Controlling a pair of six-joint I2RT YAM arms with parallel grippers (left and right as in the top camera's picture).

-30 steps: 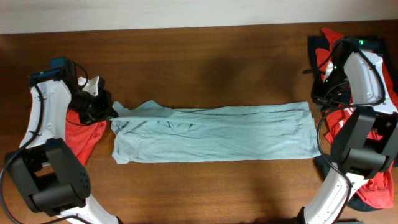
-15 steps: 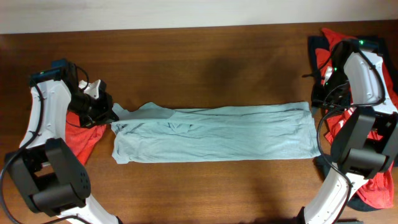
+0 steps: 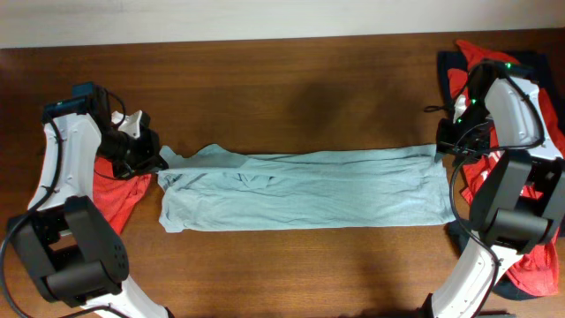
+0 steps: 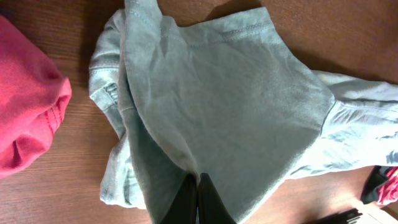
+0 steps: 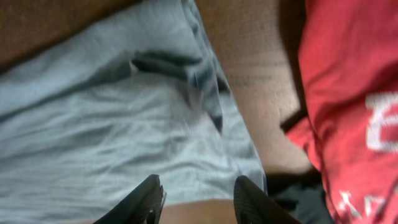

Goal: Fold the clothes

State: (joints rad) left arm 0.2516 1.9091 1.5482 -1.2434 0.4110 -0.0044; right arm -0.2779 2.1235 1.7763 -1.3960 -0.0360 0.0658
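Note:
A light blue-grey shirt (image 3: 300,190) lies stretched lengthwise across the middle of the table. My left gripper (image 3: 152,157) is shut on the shirt's left end; in the left wrist view the closed fingers (image 4: 199,186) pinch the cloth (image 4: 230,99). My right gripper (image 3: 443,140) is open at the shirt's upper right corner. In the right wrist view its spread fingers (image 5: 198,190) hover over the shirt's edge (image 5: 124,130) with nothing between them.
A red garment (image 3: 119,190) lies at the left edge beside the left arm, also in the left wrist view (image 4: 28,106). A pile of red and dark clothes (image 3: 521,177) sits at the right edge, seen red in the right wrist view (image 5: 354,93).
The right gripper has moved only slightly left and down, staying near the shirt's upper right corner. The left gripper has stayed shut on the shirt's left end.

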